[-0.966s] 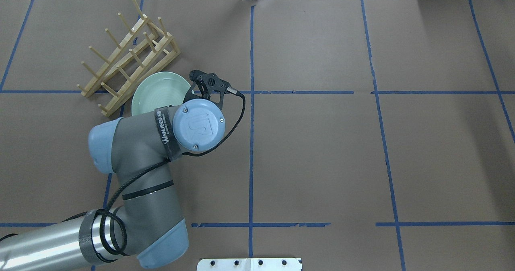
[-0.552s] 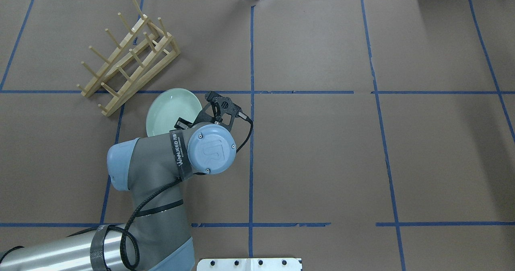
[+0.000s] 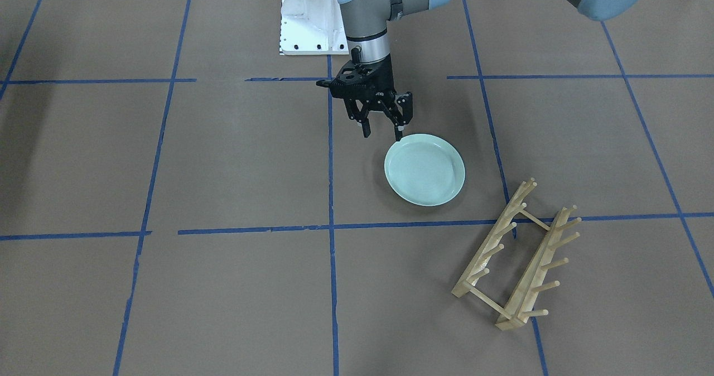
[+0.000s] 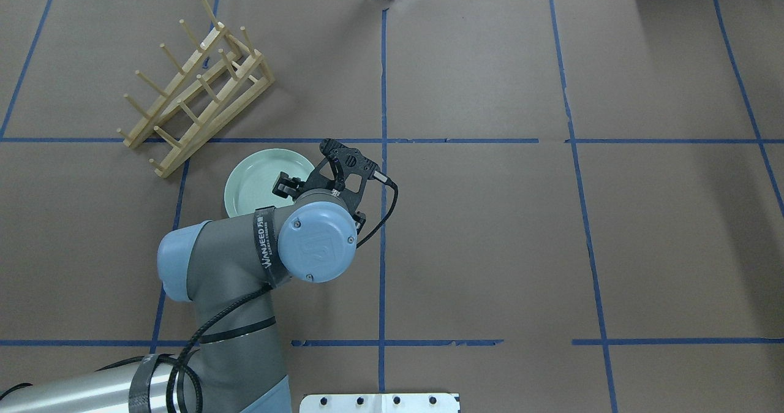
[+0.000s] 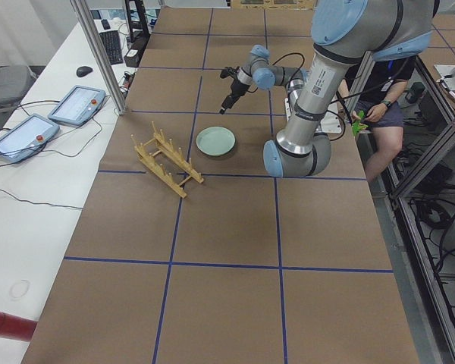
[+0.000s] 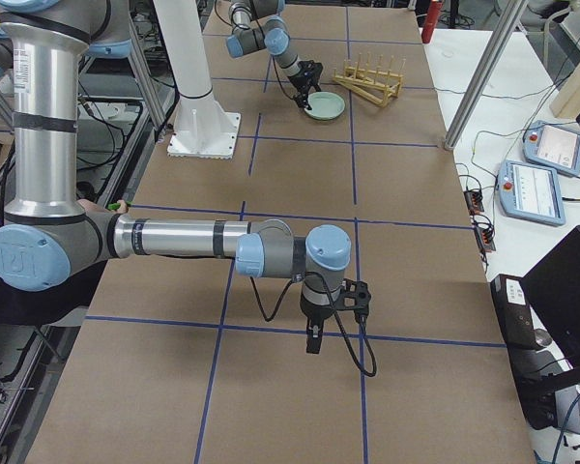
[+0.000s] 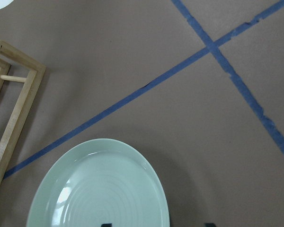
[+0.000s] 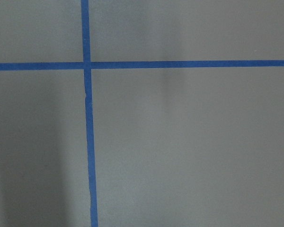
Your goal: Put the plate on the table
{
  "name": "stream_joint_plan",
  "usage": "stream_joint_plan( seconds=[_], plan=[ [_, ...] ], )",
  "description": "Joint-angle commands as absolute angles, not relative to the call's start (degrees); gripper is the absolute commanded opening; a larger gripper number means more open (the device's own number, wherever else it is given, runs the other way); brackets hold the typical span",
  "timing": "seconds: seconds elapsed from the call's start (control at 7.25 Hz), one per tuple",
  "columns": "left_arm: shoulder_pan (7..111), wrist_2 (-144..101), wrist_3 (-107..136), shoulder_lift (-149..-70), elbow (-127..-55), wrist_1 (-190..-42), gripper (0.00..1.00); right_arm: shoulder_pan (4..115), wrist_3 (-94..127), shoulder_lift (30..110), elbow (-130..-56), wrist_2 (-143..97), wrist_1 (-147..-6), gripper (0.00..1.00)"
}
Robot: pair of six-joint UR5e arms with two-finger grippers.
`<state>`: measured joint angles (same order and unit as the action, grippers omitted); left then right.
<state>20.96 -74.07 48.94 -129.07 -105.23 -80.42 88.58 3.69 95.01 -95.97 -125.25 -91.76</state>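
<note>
Exterior front-facing view: the left gripper (image 3: pixel 382 134) hangs with its jaws spread wide, clamping nothing. One fingertip (image 3: pixel 399 133) hovers well above the plate, near its robot-side rim, the other is out over bare paper. Neither finger touches the rim. The plate lies flat on the table (image 3: pixel 223 158), face up. It is round, so it has no long axis. The wooden rack (image 3: pixel 516 253) stands near it, not touching. Well apart, the right gripper (image 6: pixel 314 343) hangs low over the table; whether it is open or closed cannot be told.
</note>
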Motion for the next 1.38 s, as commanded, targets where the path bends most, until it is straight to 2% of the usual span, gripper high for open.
stream_joint_plan(
  seconds=[0.0,0.28,0.69,0.83,1.24],
  plan=[
    [33.31,-89.79,48.87,-128.85,-110.2,-81.65,1.0,88.59,3.69,95.01,-95.98,-125.24,-91.76,1.0],
    [42.85,-98.06,48.17,-124.74,-113.71,-83.39,1.0,88.59,3.69,95.01,-95.98,-125.24,-91.76,1.0],
    [63.83,-122.55,38.14,-110.79,-113.38,-89.21,1.0,88.59,3.69,95.01,-95.98,-125.24,-91.76,1.0],
    [69.12,-127.13,30.57,-105.7,-112.07,-89.38,1.0,88.59,3.6,95.01,-95.98,-125.24,-91.76,1.0],
    [84.85,-134.91,4.92,-94.34,-101.29,-89.39,1.0,88.59,3.6,95.01,-95.98,-125.24,-91.76,1.0]
  ],
)
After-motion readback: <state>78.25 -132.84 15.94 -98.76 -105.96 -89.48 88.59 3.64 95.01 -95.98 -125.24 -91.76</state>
